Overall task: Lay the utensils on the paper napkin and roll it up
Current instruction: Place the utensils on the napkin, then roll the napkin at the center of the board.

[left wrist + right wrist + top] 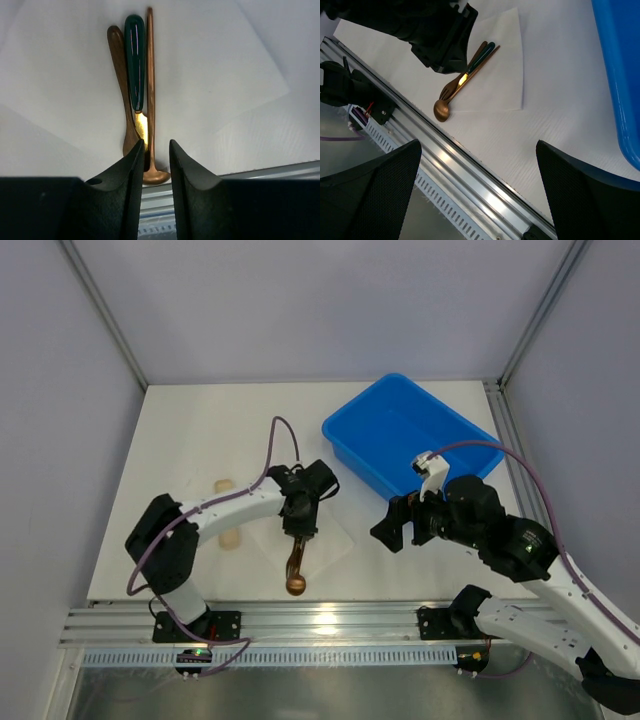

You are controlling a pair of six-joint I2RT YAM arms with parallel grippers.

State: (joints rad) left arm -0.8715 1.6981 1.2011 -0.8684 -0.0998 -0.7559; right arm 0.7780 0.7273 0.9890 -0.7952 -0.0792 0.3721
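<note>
Near the front edge of the tabletop (200,430), about mid-width, the paper napkin (210,75) lies flat w/ the utensils bundled on it: spoon (150,90), fork (122,85) and a dark green-handled piece (135,60) btwn them. All lie parallel, handles pointing rearward, prob. so they roll up as one. Spoon's bowl seems to poke past the napkin's near edge. Slim glossy bronze metal on thin matte white paper. Left gripper (156,147) hovers right over them, jaws slightly parted, gripping nothing. Right gripper (477,150) hangs spread wide, empty, by the blue plastic bin (350,455) toward the right-rear corner.
</note>
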